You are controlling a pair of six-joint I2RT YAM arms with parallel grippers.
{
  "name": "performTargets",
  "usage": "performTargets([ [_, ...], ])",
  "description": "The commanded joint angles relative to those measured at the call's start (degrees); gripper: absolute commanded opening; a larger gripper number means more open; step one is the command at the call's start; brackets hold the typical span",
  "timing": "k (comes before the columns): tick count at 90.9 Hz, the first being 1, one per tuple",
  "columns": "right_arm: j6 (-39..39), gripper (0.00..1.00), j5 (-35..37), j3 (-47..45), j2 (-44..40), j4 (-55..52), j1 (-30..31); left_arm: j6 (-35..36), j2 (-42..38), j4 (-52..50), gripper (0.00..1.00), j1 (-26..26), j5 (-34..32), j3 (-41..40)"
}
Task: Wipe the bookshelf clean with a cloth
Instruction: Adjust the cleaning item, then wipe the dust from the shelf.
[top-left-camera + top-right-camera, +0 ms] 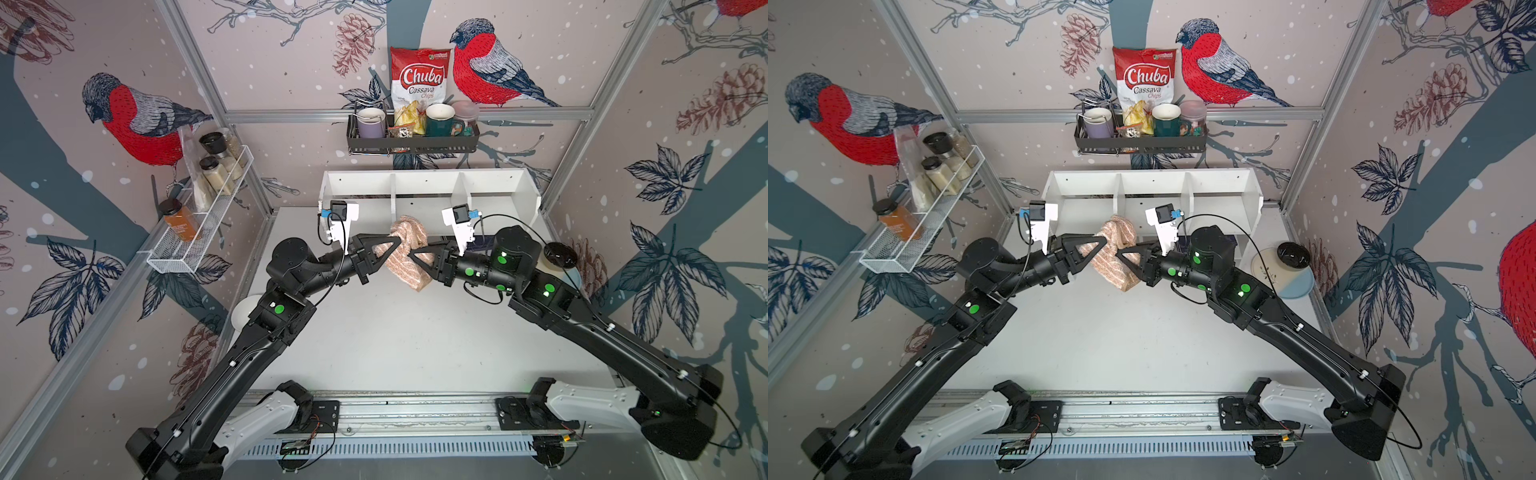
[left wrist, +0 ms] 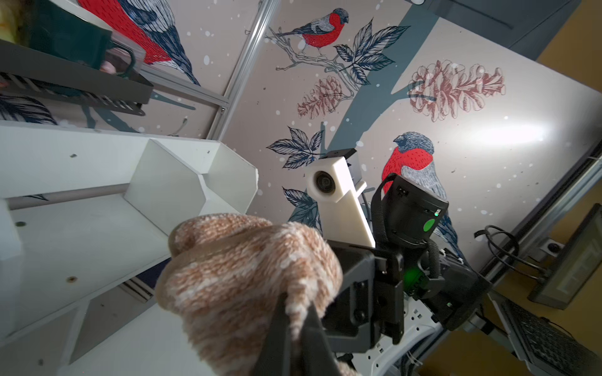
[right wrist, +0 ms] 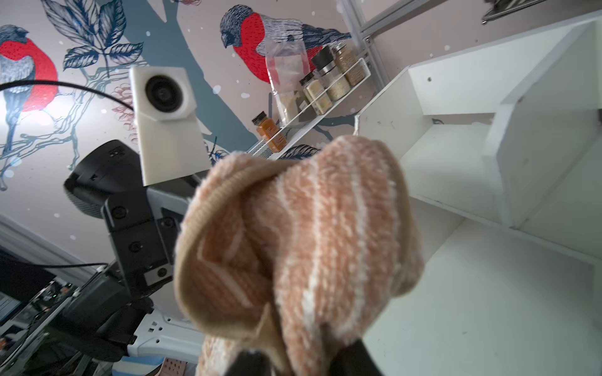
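a small tan cloth (image 1: 409, 230) with thin white stripes hangs bunched at the centre of both top views. it is lifted above the white table (image 1: 395, 340), just in front of the middle compartment of the white bookshelf (image 1: 428, 183). the left gripper (image 1: 392, 245) reaches in from the left of the frame and is clenched on the cloth. in the left wrist view its fingers (image 2: 283, 338) pinch a fold. the right gripper (image 1: 415, 255) meets the cloth from the right. in the right wrist view its fingers (image 3: 355, 359) stand apart with cloth bunched between them, and i cannot tell whether they press it. a black wall rack (image 1: 411, 143) holding a chips bag (image 1: 419, 79) hangs at upper centre. a white wire rack (image 1: 187, 249) of spice jars sits at left.
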Motion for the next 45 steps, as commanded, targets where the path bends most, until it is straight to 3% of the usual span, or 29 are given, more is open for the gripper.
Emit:
performTargets([
  [1,-1.05,0.65,10.55,-0.07,-3.13,-6.73,-1.92,10.26,-1.35,-11.27,0.00,0.88,-16.88,3.69],
  [4,-1.44,0.70,14.28,0.03,-4.63,-9.69,-3.35,12.11,-1.31,-13.83,0.00,1.40,-21.22,6.13],
  [14,-3.24,0.69,24.37,2.69,-8.20,-19.80,-10.87,16.27,0.12,-19.23,0.00,3.46,-32.50,11.54],
  [25,-3.91,0.71,32.16,10.78,-6.04,-31.97,-24.19,16.45,3.99,-20.13,0.00,7.42,-35.45,15.18],
  [31,-4.16,0.73,32.64,14.38,-3.32,-35.56,-32.14,16.93,7.08,-19.94,0.00,8.31,-36.01,16.44],
  [37,-4.23,0.75,28.49,16.04,-0.98,-35.81,-39.19,17.58,11.02,-19.00,0.00,8.52,-36.20,17.21],
  [45,-4.64,0.75,23.89,17.32,1.93,-34.56,-44.64,18.16,15.41,-16.45,0.00,8.72,-35.22,17.61],
])
